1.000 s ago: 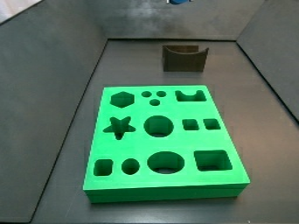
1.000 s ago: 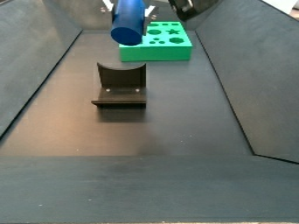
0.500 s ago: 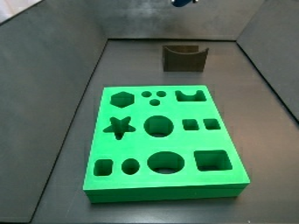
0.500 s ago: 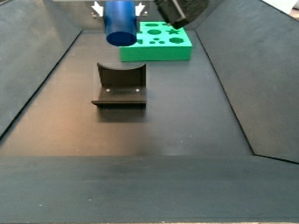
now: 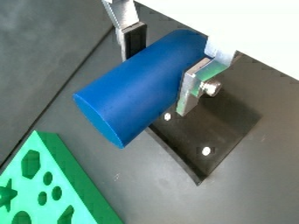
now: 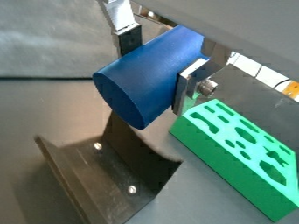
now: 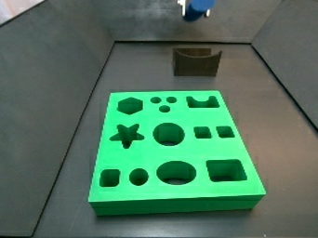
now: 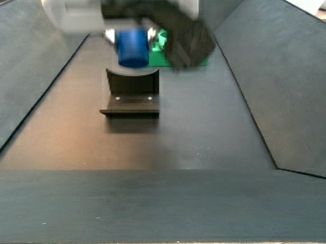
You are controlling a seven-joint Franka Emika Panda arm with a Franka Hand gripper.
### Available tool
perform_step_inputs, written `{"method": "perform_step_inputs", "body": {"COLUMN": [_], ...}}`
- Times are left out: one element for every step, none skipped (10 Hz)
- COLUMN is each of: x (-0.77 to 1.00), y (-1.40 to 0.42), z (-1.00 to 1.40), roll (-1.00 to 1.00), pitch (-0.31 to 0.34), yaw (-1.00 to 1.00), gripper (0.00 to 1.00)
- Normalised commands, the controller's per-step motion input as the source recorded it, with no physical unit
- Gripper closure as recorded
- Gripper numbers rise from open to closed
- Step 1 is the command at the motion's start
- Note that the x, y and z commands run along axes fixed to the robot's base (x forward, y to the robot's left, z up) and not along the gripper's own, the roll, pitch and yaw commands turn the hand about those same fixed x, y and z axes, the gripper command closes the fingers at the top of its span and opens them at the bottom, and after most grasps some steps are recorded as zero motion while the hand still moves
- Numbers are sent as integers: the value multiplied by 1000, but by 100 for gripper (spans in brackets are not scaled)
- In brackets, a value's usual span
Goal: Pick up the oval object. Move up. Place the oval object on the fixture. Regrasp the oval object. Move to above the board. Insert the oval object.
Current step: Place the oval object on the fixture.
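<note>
The oval object [image 5: 135, 87], a blue rounded peg, points lengthwise out from between the silver fingers [image 5: 195, 83] of my gripper [image 5: 162, 66], which is shut on it. In both wrist views the dark fixture [image 6: 105, 166] lies right under the peg, its curved notch facing up. In a side view the gripper [image 8: 133, 38] is blurred and holds the peg [image 8: 132, 48] just above the fixture [image 8: 130, 95]. From a side view the gripper [image 7: 195, 9] hangs at the back over the fixture [image 7: 195, 60]. The green board [image 7: 174, 149] lies flat nearer the front, with its shaped holes open.
Dark sloping walls [image 7: 62, 112] close in the floor on both sides. The board [image 6: 239, 144] sits beside the fixture, a short gap of bare floor [image 7: 149, 79] between them.
The gripper has come down with the blue peg toward the fixture. A second ago it was higher, almost out of a side view's frame. The grip on the peg is unchanged.
</note>
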Motion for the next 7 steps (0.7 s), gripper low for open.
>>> {"method": "perform_step_inputs", "body": {"x": [142,146,156,167,179,187,191], "y": [85,89,97,104,112,112,113], "z": [-1000,-1000,-1000,-1000,-1000,-1000,-1000], "roll": [-1000,-961,-748,-587,-377,-254,-190], "pitch": [73,62,35,16,9,5,1], "yaw": [-222,-223,-193,-172,-141,-122,-98], "gripper": [100,100,100,100,100,100,100]}}
